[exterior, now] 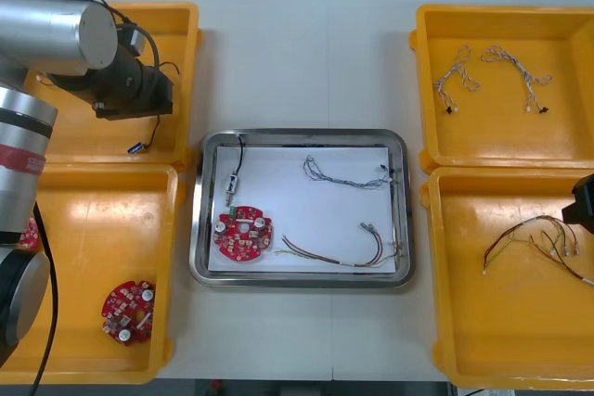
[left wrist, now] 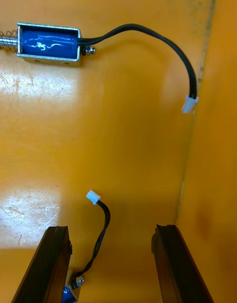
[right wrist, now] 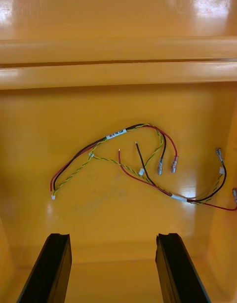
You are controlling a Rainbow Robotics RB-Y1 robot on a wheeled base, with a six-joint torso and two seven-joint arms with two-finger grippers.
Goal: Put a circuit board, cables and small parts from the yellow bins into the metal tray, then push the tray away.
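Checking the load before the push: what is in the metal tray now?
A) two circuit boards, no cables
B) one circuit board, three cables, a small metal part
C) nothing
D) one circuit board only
B: the metal tray holds a red circuit board, a small metal part on a black cable, a blue and white cable and a red and yellow cable.
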